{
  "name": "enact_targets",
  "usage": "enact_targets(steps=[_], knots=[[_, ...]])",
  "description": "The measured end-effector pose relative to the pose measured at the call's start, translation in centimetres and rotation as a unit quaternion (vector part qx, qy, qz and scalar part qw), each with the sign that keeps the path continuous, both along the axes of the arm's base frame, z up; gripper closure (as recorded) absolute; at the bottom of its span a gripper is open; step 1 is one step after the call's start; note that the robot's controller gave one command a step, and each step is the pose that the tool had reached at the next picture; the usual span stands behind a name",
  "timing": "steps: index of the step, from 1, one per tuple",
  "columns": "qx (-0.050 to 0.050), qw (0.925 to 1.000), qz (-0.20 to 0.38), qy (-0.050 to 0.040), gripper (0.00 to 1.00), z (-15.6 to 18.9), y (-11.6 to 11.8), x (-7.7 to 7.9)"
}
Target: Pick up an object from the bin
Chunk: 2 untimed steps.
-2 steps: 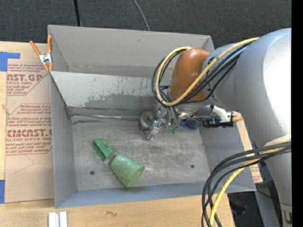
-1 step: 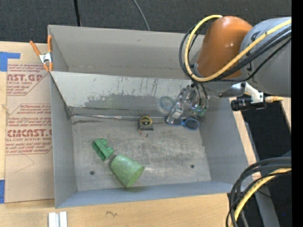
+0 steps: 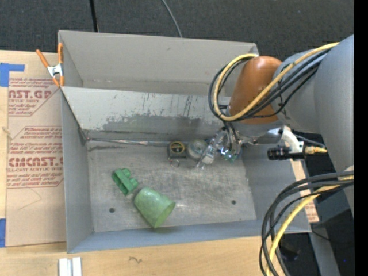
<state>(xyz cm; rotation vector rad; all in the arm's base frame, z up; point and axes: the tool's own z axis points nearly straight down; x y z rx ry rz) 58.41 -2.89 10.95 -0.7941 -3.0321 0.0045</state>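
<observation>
My gripper (image 3: 223, 148) hangs low at the back right of the bin, close to the floor. Just left of it lies a small clear, glassy thing (image 3: 199, 149), touching or nearly touching the gripper. Further left sits a small round dark thing with a yellow face (image 3: 176, 149), like a little tape measure. Whether anything is held I cannot see.
At the front left of the bin lie a pale green cup on its side (image 3: 153, 207) and a darker green ridged block (image 3: 124, 181) beside it. The arm with its orange cover and yellow cables fills the right side above the bin.
</observation>
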Motion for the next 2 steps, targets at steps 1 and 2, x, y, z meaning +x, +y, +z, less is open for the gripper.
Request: enact_targets(steps=[1, 2], knots=[[0.000, 0.9995, -0.032, -0.0058, 1.00, 5.1, 0.3, -1.0], [0.001, 0.9996, -0.026, -0.0063, 1.00, 9.8, 1.6, -2.5]])
